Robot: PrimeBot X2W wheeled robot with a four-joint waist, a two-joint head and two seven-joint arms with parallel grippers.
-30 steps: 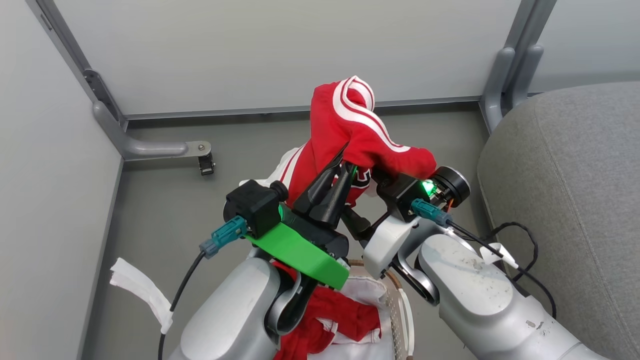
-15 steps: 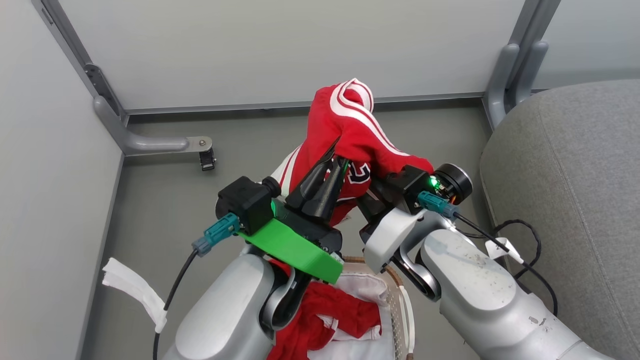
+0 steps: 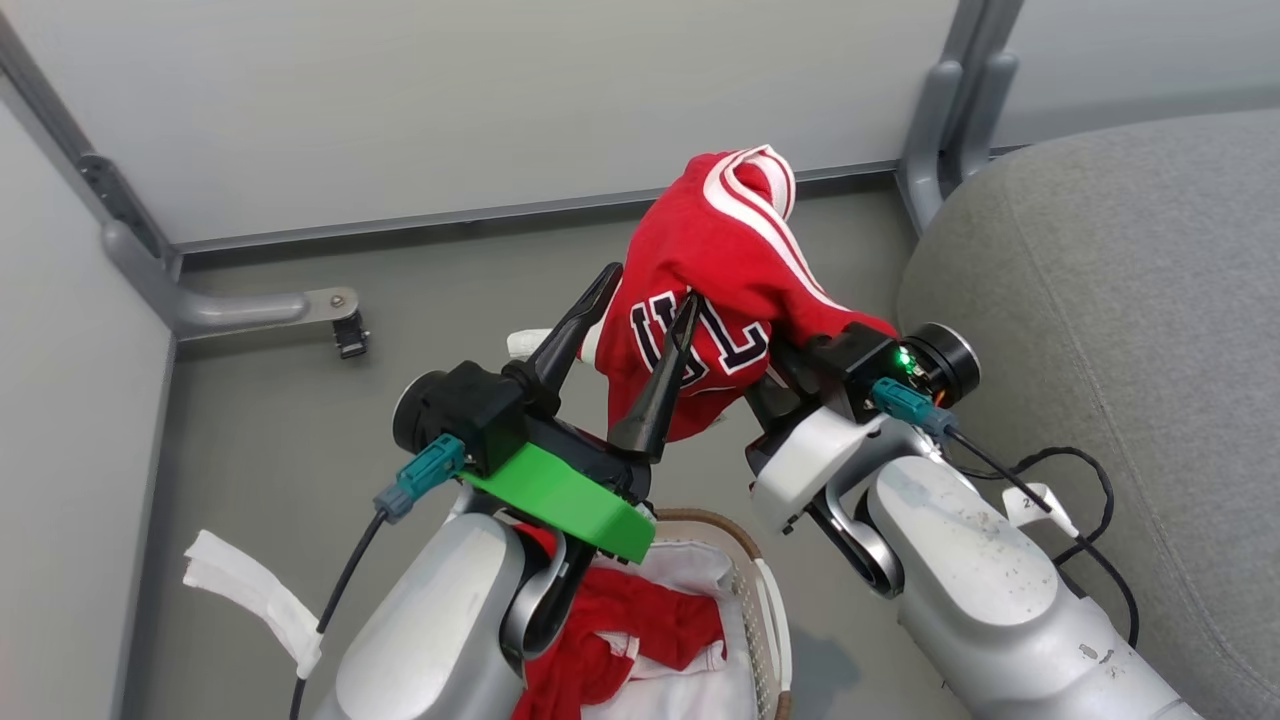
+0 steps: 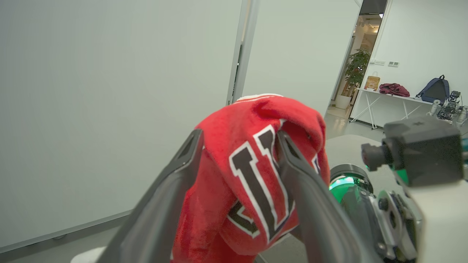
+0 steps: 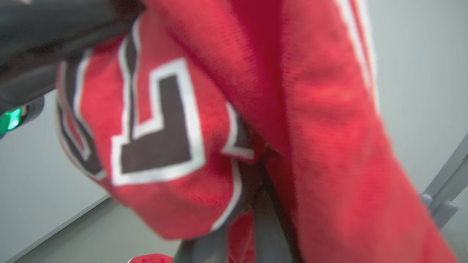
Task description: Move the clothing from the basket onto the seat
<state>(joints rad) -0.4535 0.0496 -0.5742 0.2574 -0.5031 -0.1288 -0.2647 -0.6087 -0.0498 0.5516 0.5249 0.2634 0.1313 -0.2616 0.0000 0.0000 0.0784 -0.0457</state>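
Observation:
The red jersey [image 3: 725, 250] with white-striped trim and black-and-white lettering hangs in the air, draped over my right gripper [image 5: 261, 204], which is shut on its cloth. My left gripper [image 3: 645, 295] stands open just left of it, and folds of the jersey [image 4: 252, 175] hang between its spread fingers without being clamped. Below my arms, the basket [image 3: 745, 545] holds a plain red piece [image 3: 640, 630] on a white cloth lining. The grey seat [image 3: 1100, 300] lies to the right of the jersey, close beside my right wrist.
White wall panels with grey metal posts [image 3: 940, 130] close off the far side. A bracket foot [image 3: 345, 330] is on the grey floor at the left, and a white tag hangs from my left arm's cable. A black cable [image 3: 1085, 480] loops beside the seat.
My left gripper has opened and let go of the jersey, which now hangs from the right gripper. The head view has swung, bringing the seat closer in.

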